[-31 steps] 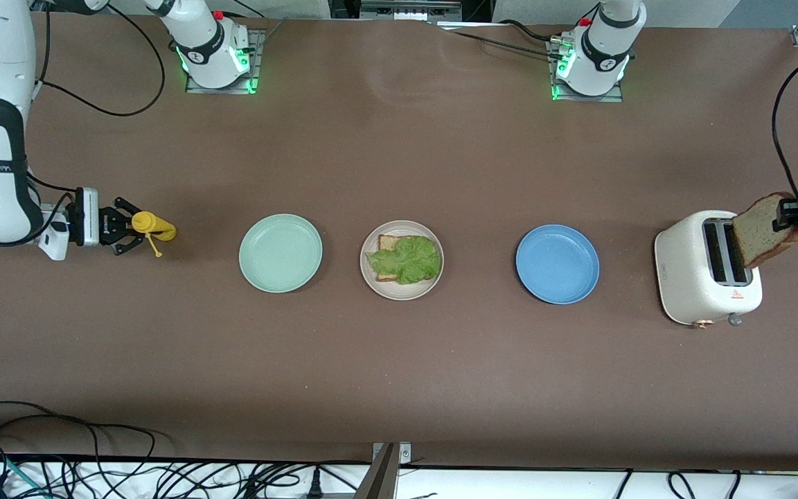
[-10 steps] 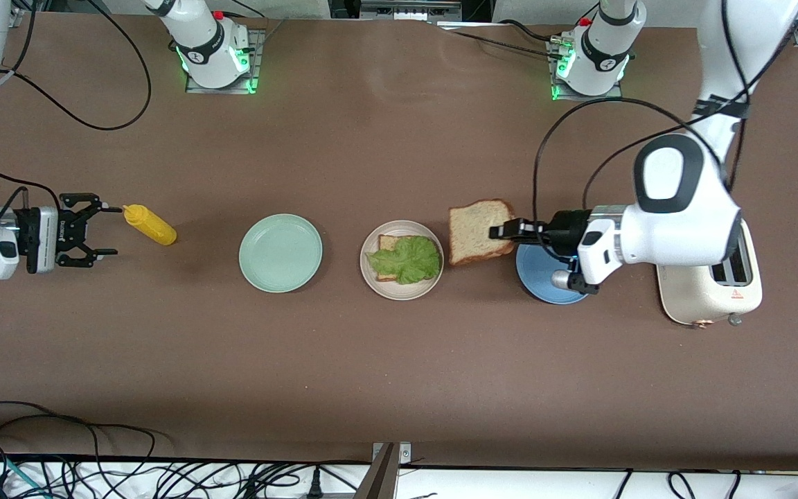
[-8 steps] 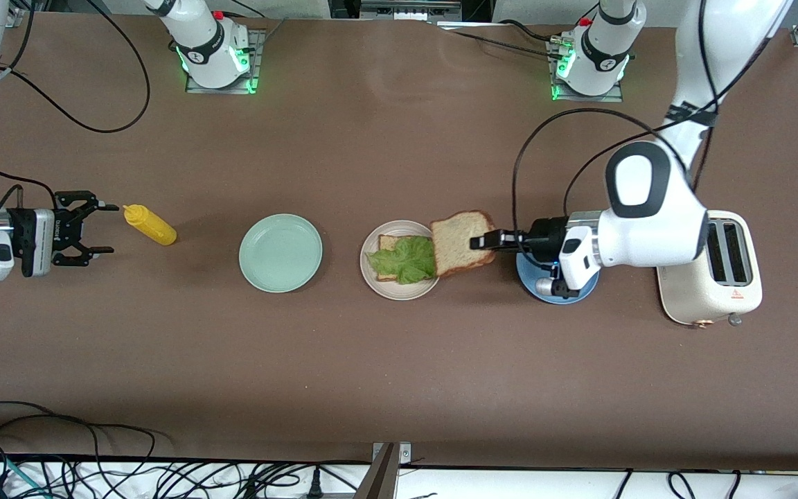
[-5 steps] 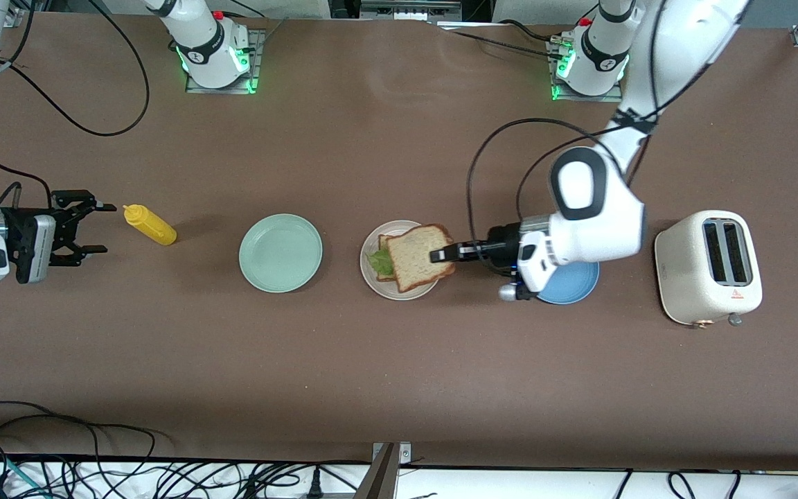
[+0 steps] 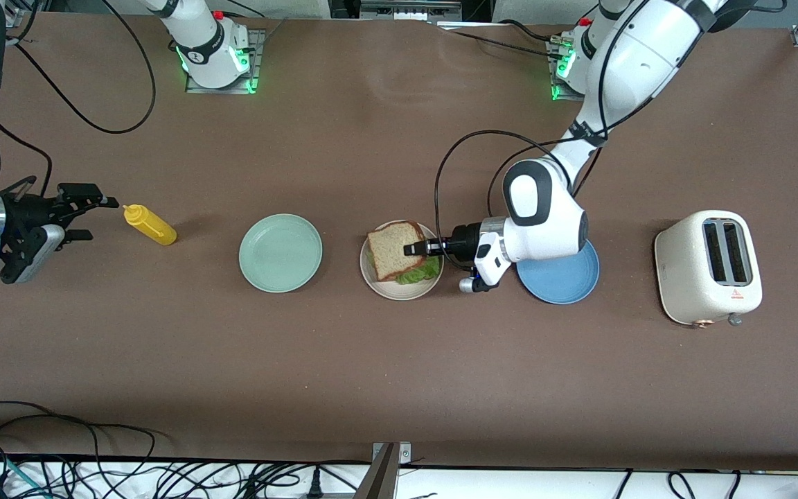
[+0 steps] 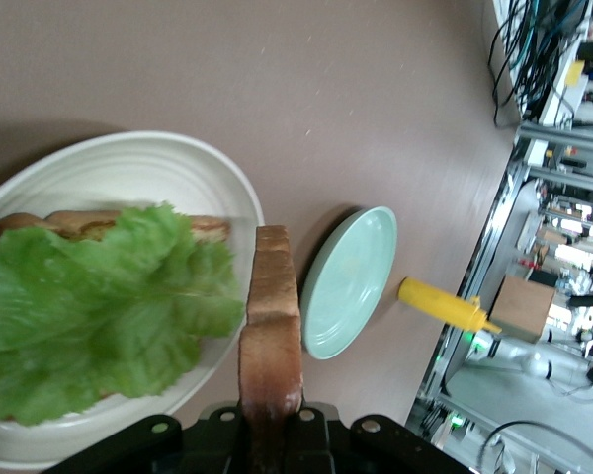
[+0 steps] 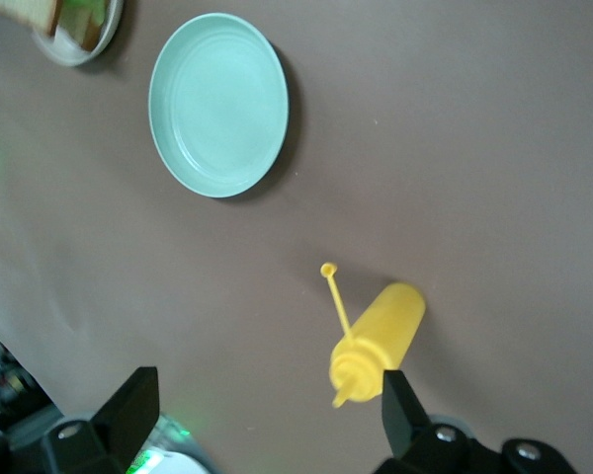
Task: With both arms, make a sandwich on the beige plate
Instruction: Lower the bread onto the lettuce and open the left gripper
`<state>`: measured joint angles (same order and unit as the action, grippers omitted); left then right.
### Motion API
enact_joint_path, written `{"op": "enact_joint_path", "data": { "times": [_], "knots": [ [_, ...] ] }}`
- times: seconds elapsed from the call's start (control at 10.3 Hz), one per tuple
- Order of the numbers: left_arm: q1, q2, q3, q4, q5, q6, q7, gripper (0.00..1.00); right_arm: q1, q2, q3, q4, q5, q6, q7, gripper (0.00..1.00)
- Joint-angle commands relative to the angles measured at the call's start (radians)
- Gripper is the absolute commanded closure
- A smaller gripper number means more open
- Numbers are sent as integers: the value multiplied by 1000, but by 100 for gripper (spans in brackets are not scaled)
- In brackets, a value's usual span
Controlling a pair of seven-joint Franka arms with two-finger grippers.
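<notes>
The beige plate (image 5: pixel 399 294) lies mid-table with a bread slice and a ruffled lettuce leaf (image 5: pixel 418 275) on it. My left gripper (image 5: pixel 414 249) is shut on the crust edge of a second bread slice (image 5: pixel 392 249), which hangs over the lettuce and hides most of it. In the left wrist view that held slice (image 6: pixel 271 326) shows edge-on between the jaws, above the lettuce (image 6: pixel 89 306), the lower slice (image 6: pixel 79 222) and the plate (image 6: pixel 128 168). My right gripper (image 5: pixel 94 219) is open and empty beside the yellow bottle (image 5: pixel 151 224) at the right arm's end of the table.
A mint green plate (image 5: pixel 280 252) lies between the beige plate and the bottle. A blue plate (image 5: pixel 565 281) sits partly under the left arm's wrist. A white toaster (image 5: pixel 707 267) stands at the left arm's end. The right wrist view shows the bottle (image 7: pixel 381 336) and mint plate (image 7: pixel 217 104).
My left arm has carried the bread slice from the toaster to over the lettuce on the beige plate. The right gripper has tilted and drawn slightly away from the bottle.
</notes>
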<state>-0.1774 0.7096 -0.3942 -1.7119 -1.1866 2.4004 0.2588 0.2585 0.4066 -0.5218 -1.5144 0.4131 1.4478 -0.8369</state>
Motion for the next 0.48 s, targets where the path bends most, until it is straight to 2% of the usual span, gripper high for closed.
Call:
{"op": "enact_joint_path", "data": {
  "times": [0.0,0.1,0.29,0.39],
  "knots": [
    [1,14,3,-20,-76,0,140,25,27,-60,8,-1,-58,-32,261,0],
    [6,11,3,-20,-70,-3,148,0,57,-74,6,0,-106,-30,362,0],
    [9,-7,9,-20,-20,-3,142,0,126,-83,8,43,-206,-24,526,0],
    [10,-25,12,-20,51,-3,128,0,136,-84,9,51,-206,-26,600,0]
  ]
}}
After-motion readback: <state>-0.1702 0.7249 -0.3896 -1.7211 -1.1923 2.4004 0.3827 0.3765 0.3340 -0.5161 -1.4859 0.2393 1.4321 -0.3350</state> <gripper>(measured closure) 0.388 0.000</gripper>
